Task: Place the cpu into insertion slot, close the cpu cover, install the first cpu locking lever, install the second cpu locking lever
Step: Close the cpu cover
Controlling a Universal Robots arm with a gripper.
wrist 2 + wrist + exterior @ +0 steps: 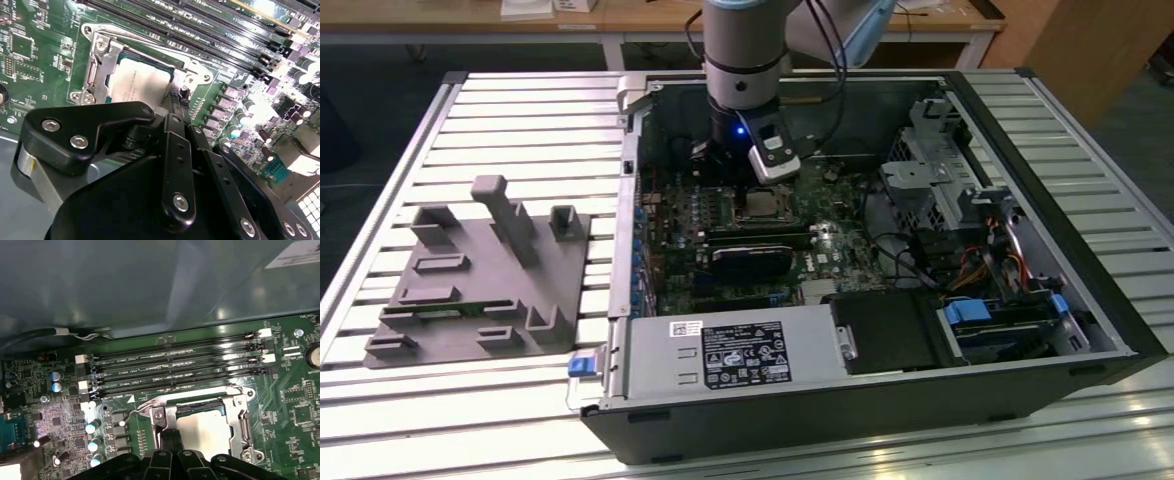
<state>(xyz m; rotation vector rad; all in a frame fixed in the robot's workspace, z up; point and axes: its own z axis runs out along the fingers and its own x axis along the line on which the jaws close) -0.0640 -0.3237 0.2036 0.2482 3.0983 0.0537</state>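
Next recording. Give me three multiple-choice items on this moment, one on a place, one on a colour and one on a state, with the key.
1. Where is the chip?
A. loose on the circuit board, away from the socket
B. seated in the socket
C. lifted up in the pincer

2. What colour is the circuit board?
A. green
B. blue
C. red

3. How does the metal frame stand?
A. tipped upright
B. taken off
C. down flat around the chip

Key:
1 B: both wrist views show the chip's pale top inside the socket, with the pincer close beside it.
2 A: the board is green around the socket in every view.
3 C: the silver frame borders the chip on all sides that show, and the chip is seen through its opening.
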